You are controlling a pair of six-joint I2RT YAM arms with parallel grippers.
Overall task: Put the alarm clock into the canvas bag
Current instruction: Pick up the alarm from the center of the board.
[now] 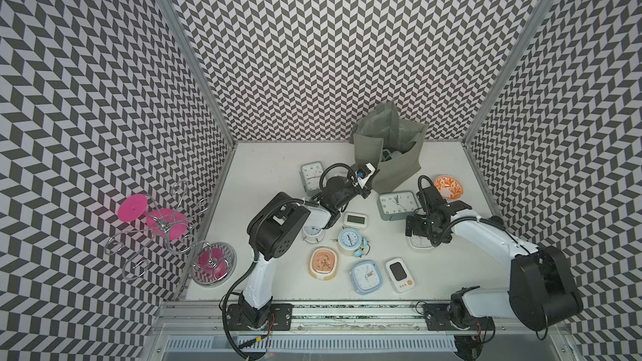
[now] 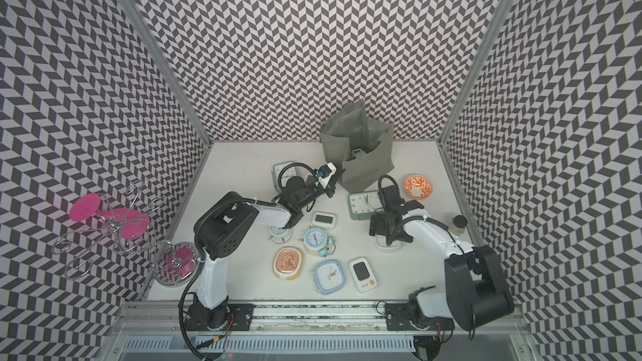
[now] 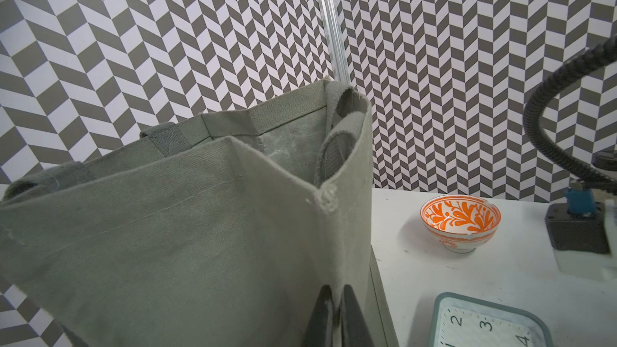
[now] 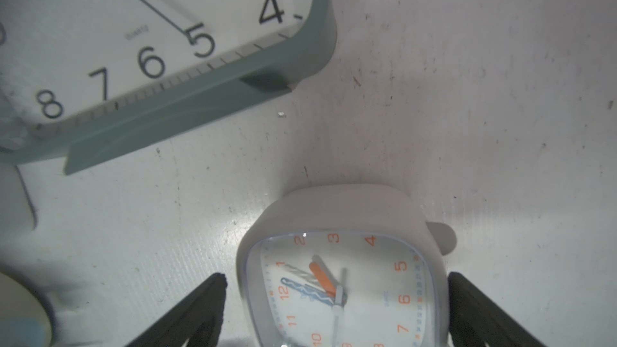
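My left gripper (image 1: 365, 193) sits by the tall grey-green canvas bag (image 1: 396, 168), at its near corner. My right gripper (image 1: 422, 235) hangs over a white rounded-square clock (image 1: 415, 243) on the white tabletop (image 1: 271, 154).

The canvas bag (image 1: 396, 175) is left open at the top. Bare surface (image 1: 264, 158) is found at the back left. Room near the bag is taken by the big grey clock (image 1: 396, 204) and the orange bowl (image 1: 448, 187). The middle is filled with small clocks (image 1: 351, 239).
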